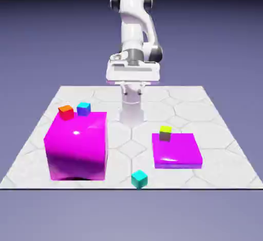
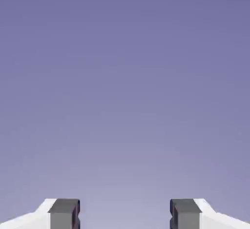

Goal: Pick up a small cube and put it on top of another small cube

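Nothing done yet. My gripper [image 2: 125, 216] stands wide apart and empty, raised near my base, facing only backdrop. Teal cube [image 1: 139, 179] sits alone at the table's [image 1: 215, 106] near edge. Lime cube [image 1: 165, 133] waits atop the flat magenta slab [image 1: 177, 151]. Grasp, lift, stacking all remain.

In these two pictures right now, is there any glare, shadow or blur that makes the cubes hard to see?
Exterior view: sharp and evenly lit; a white glare spot sits on the tall magenta block, but the teal cube and the yellow-green cube stay clear. Hand view: only plain blue-violet backdrop between the open gripper fingertips, no cube visible.
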